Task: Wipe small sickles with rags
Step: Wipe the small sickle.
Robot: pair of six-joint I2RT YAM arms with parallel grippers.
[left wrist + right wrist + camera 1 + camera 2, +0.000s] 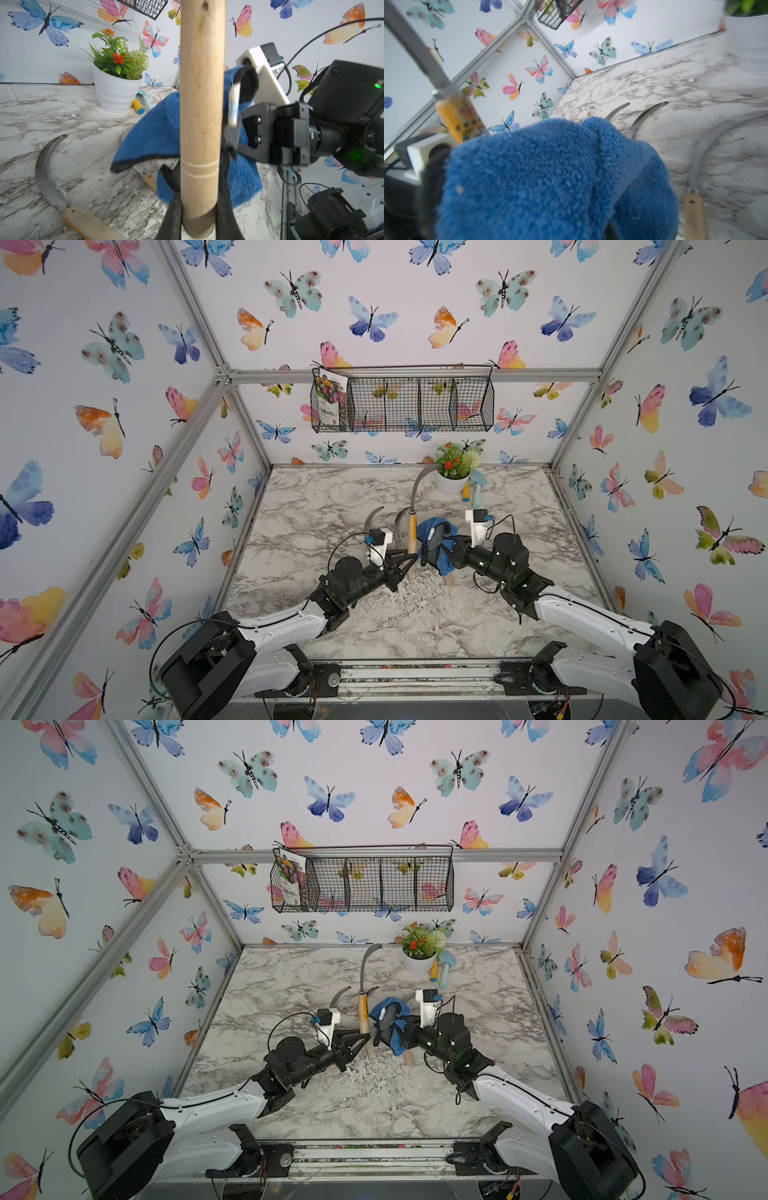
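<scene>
1. A black wire basket (473, 406) is hanging on the far wall ahead of me, and a flower-printed packet (331, 400) is standing in its left compartment.
2. A white potted plant (451, 486) is sitting slightly right of centre at the back of my marble table (316, 497).
3. A light-blue trowel (478, 489) with a yellow handle is lying just right of the pot.
4. White crumbs (419, 589) are lying scattered near me.
5. Painted butterflies (295, 292) are covering the walls.

The bunched blue rag (550, 176) fills the foreground; a raised sickle (454, 116) slants just beside it, blurred; beyond, three more sickles (643, 116) lie on the marble table (664, 68); a white pot (749, 45) stands farther off.
</scene>
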